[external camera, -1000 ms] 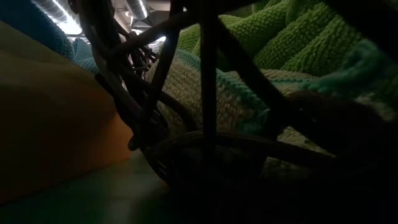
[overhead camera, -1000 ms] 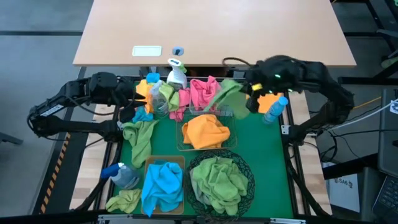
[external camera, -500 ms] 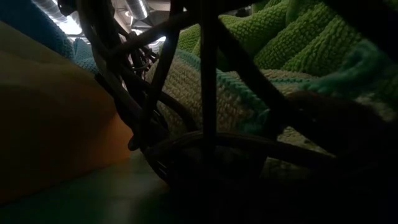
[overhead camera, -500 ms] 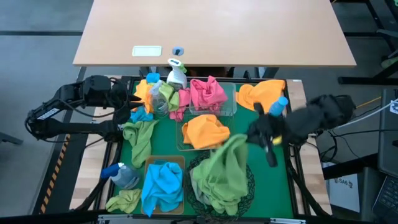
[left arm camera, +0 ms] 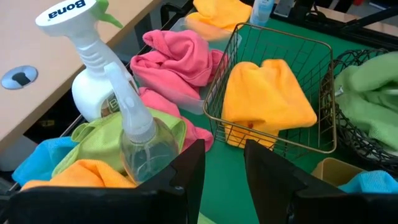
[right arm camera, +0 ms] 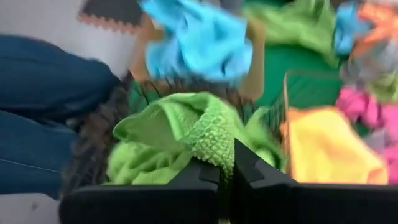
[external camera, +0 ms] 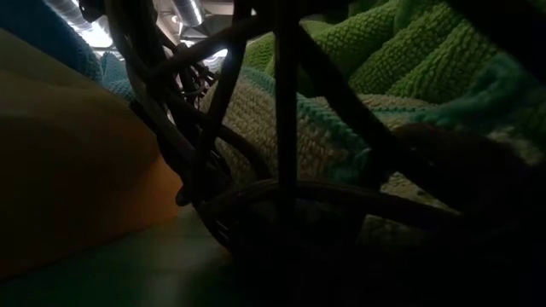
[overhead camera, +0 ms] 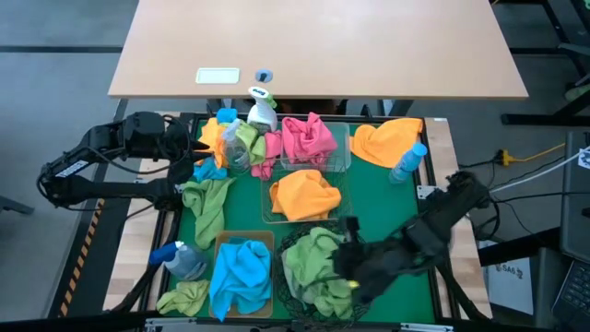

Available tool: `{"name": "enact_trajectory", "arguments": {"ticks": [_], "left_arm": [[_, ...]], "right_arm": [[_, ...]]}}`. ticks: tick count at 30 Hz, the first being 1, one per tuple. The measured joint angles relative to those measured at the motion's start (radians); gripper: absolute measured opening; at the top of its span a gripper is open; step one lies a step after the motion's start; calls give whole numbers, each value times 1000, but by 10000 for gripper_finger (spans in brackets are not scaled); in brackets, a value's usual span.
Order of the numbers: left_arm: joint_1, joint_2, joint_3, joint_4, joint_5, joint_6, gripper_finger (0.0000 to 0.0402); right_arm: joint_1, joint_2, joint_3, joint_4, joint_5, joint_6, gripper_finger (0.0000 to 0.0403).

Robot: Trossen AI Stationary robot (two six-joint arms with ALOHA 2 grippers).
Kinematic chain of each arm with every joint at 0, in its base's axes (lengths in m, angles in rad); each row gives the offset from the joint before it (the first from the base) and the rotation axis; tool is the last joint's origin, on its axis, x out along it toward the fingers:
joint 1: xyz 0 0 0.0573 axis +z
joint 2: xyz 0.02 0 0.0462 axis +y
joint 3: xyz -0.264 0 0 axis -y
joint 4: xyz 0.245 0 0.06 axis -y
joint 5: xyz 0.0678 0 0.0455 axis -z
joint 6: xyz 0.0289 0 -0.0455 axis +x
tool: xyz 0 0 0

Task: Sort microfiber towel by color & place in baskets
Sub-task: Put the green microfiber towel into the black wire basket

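Observation:
My right gripper is shut on a green towel over the round black mesh basket, which holds more green towels. My left gripper stands open with nothing between its fingers at the table's far left, beside a pile of orange, blue and green towels. A wire basket holds an orange towel. The clear bin holds pink towels, and the tan bin holds a blue towel. Loose towels lie on the mat: a green one, an orange one and another green one. My right gripper pinches a bunched fold of the green towel between its two fingers. The fingers slant down from the table's right side. The rest of the towel droops onto the green pile in the black basket.
Spray bottles stand among the towels: a white one, a clear one and blue ones. A person's legs in jeans show beyond the table's near edge. The low view is filled by the black basket's wires.
My right gripper has swept from the far side by the pink towels toward the near edge and down over the round black basket, staying shut on the green towel. The towel, which hung spread below the fingers, now lies bunched on the green pile.

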Motion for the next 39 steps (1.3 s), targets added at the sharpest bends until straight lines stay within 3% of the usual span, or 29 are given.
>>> {"name": "enact_trajectory", "arguments": {"ticks": [5, 14, 18, 25, 31, 39], "left_arm": [[0, 1, 0, -6, 0, 0, 108], [0, 2, 0, -23, 1, 0, 108], [0, 2, 0, -23, 8, 0, 108], [0, 2, 0, -29, 9, 2, 108], [0, 2, 0, -189, 11, -18, 108], [0, 2, 0, -309, 11, -122, 108]], "right_arm": [[-21, 55, -135, 36, -90, 47, 1], [-40, 64, -481, 326, -296, 68, 1], [-41, 63, -591, 440, -337, 69, 2], [-39, 62, -625, 459, -340, 70, 30], [-39, 62, -626, 508, -343, 104, 55], [-60, 62, -626, 517, -403, 189, 152]]}}
